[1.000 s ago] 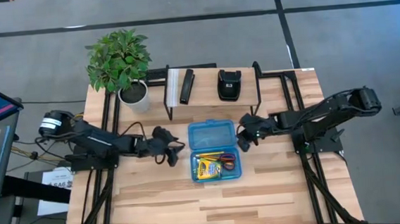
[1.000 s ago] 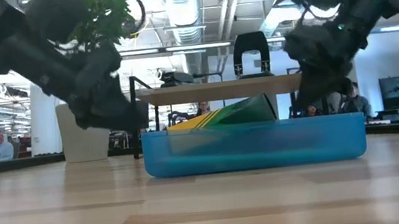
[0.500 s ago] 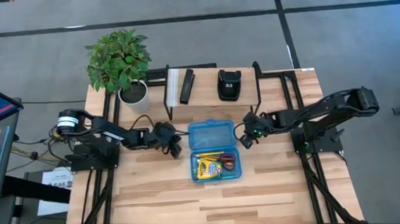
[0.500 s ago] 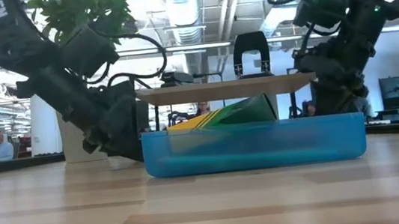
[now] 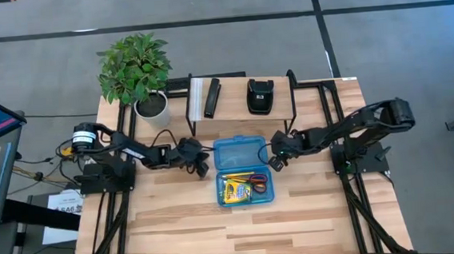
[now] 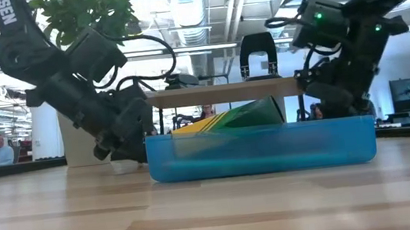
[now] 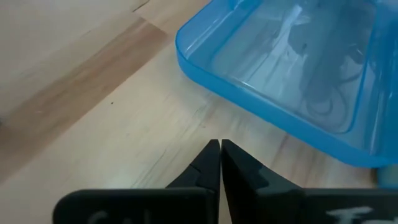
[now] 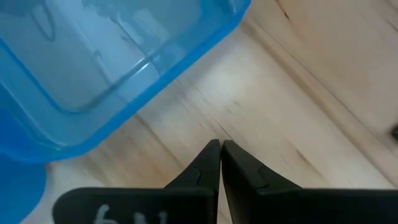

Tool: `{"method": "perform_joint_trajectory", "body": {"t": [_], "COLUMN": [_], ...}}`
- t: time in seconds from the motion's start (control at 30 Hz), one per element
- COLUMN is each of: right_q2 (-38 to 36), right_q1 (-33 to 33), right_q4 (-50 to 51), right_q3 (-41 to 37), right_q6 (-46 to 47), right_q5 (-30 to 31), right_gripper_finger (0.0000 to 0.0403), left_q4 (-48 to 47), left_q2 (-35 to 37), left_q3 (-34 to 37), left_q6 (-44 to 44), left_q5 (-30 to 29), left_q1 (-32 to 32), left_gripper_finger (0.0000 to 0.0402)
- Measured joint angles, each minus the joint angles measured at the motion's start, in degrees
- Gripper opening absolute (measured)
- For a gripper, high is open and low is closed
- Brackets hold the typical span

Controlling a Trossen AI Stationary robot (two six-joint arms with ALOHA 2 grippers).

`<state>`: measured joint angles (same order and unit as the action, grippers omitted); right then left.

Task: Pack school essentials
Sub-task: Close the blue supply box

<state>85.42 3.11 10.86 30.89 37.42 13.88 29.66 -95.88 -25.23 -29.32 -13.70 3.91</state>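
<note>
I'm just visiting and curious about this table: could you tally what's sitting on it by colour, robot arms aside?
Blue: 1, the translucent blue plastic box with its lid open.
Yellow-green: 1, the crayon box inside it.
Red: 1, the red-handled scissors inside it.
Black: 2, the flat black bar and the black hole punch on the rack.
Green: 1, the leafy potted plant.
Total: 6, plus the yellow pencils in the box.

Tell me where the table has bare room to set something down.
The front of the table, below the blue box, is bare wood. It is crowded beside the open lid, where the left gripper and right gripper sit, and behind, by the shelf and plant.
</note>
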Motion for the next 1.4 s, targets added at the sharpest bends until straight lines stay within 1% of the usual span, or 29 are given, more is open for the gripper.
{"method": "perform_joint_trajectory", "body": {"t": [0.17,0.3,0.4,0.63,0.77,0.9,1.13,1.4], "right_q2": [-2.34,-2.34,-0.69,1.15,1.01,1.05,1.05,1.00], "right_q1": [0.09,0.48,1.19,2.00,2.03,2.08,1.34,0.02], "right_q4": [-1.09,-1.26,-1.64,-5.36,-5.45,-6.97,-6.01,-5.45], "right_q3": [-0.35,-0.19,0.08,0.18,1.44,2.83,4.21,4.84], "right_q6": [-1.14,-1.45,-1.62,-3.38,-4.82,-5.58,-6.75,-7.48], "right_q5": [-0.92,-1.55,-1.95,-2.31,-2.64,-3.74,-3.86,-4.79], "right_gripper_finger": [0.0042,0.0042,0.0043,0.0043,0.0043,0.0043,0.0043,0.0043], "left_q4": [-2.32,-3.55,-3.52,-3.12,-2.23,-0.48,0.82,0.62], "left_q2": [0.00,0.00,0.02,0.02,-0.02,-0.02,-0.02,-0.02], "left_q3": [-1.49,-2.10,-2.10,-2.08,-2.04,-2.01,-1.88,-1.86], "left_q6": [0.79,0.79,0.79,0.79,1.22,1.38,3.11,3.39], "left_q5": [1.93,2.44,2.96,2.96,2.96,4.32,6.73,6.88], "left_q1": [1.57,2.30,2.49,2.49,2.53,2.53,2.40,2.36], "left_gripper_finger": [0.0002,0.0002,0.0002,0.0002,0.0002,0.0002,0.0002,0.0002]}}
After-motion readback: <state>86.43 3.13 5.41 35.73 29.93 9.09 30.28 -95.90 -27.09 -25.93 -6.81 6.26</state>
